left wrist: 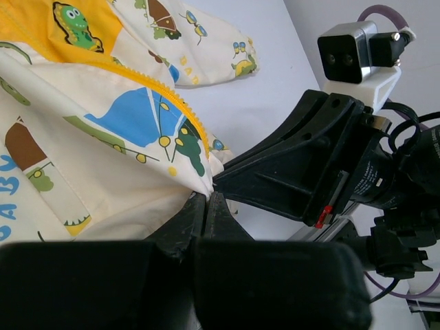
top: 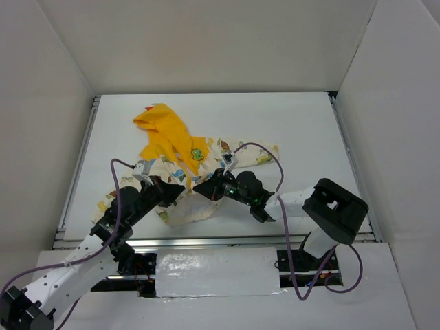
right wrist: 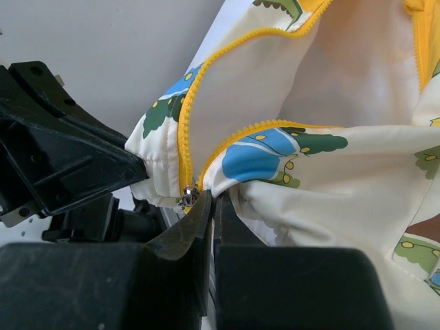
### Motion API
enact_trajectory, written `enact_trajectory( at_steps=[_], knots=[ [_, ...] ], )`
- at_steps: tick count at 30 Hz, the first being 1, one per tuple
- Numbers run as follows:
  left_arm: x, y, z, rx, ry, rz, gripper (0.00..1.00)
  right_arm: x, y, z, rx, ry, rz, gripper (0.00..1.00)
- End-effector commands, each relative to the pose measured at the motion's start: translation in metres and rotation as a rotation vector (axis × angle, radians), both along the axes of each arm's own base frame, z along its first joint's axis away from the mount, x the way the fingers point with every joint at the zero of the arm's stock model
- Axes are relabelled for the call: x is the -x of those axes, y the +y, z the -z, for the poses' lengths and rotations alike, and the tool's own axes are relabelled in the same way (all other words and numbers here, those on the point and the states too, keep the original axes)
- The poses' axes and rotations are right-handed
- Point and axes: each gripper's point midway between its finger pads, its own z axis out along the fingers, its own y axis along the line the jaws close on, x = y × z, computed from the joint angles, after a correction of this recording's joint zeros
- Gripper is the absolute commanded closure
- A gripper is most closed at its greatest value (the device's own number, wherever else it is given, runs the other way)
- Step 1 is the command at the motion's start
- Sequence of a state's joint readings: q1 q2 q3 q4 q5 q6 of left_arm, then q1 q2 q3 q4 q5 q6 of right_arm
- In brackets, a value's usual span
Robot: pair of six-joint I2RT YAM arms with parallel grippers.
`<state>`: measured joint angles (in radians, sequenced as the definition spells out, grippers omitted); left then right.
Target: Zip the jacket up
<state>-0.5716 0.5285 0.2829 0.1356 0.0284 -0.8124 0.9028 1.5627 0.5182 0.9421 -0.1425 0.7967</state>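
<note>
Two grippers meet at the bottom hem of the jacket (top: pixel 175 148), which lies crumpled on the white table (top: pixel 295 130).

Jacket: the yellow hood (top: pixel 161 124) is at the far end. The cream printed body runs from the hood toward the arm bases. One sleeve (top: pixel 258 151) is spread out to the right of the body. The green dinosaur patch (left wrist: pixel 74 26) sits on the yellow yoke, above the hem. The front is unzipped. In the right wrist view the two rows of yellow zipper teeth (right wrist: pixel 184 130) stand apart and converge only at the hem.

Left gripper (left wrist: pixel 207 199): the fingers are pressed together, with a corner of the hem pinched between their tips. This corner is the bottom end of one front panel, where its zipper teeth end.

Right gripper (right wrist: pixel 210 203): the fingers are closed, with cream hem fabric caught between them. The silver zipper pull (right wrist: pixel 190 196) is at the fingertips, touching or just beside them. I cannot tell whether the pull itself is gripped.

Relation: the two grippers face each other tip to tip across the hem, very near one another. Contact between them cannot be confirmed.
</note>
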Motion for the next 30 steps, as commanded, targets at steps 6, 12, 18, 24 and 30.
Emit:
enact_trajectory(
  at_steps=[6, 12, 18, 24, 30],
  knots=[
    [0.005, -0.013, -0.007, 0.014, -0.079, 0.093, 1.0, 0.002, 0.004, -0.045, -0.158, -0.04, -0.101, 1.0],
    [0.007, -0.02, 0.003, 0.013, -0.061, 0.133, 1.0, 0.005, 0.009, -0.056, -0.167, -0.053, -0.143, 1.0],
    [0.014, -0.028, -0.001, 0.018, -0.084, 0.198, 1.0, 0.014, 0.009, -0.076, -0.217, -0.137, -0.243, 1.0],
    [0.021, -0.029, -0.008, 0.037, -0.115, 0.225, 1.0, 0.016, -0.005, -0.08, -0.235, -0.172, -0.278, 1.0],
    [0.022, -0.027, -0.003, 0.039, -0.11, 0.217, 1.0, 0.022, -0.008, -0.08, -0.266, -0.166, -0.349, 1.0]
  ],
)
